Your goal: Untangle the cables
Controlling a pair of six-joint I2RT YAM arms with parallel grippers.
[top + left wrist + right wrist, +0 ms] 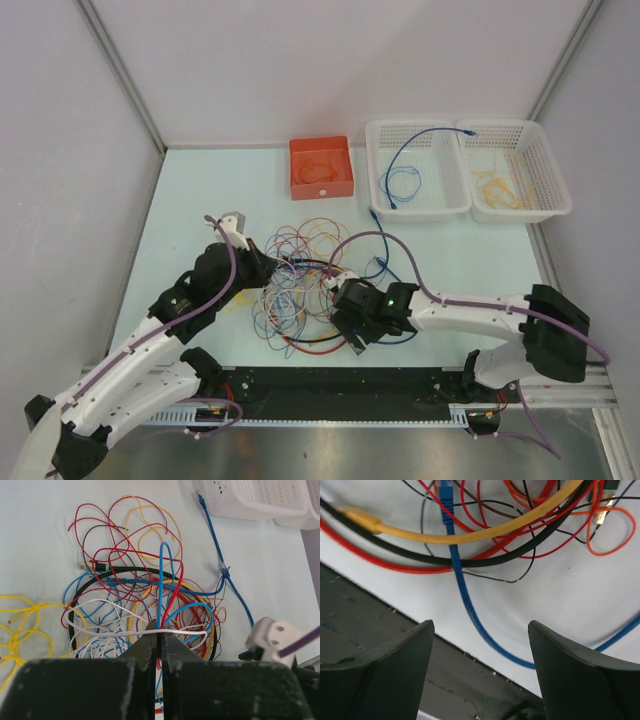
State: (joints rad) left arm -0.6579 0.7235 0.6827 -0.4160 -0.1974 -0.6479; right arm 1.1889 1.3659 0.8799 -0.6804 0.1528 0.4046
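Pinching cables (160,587) w/ L tool (159,636); R tool (480,625) apart over blue cable (464,592)

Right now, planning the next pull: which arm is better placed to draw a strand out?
Left. The left gripper is shut on blue and red strands of the cables; the right gripper hangs open, gripping nothing.

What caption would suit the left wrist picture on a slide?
Left pincer shut on blue and red loops of the cables, white basket beyond.
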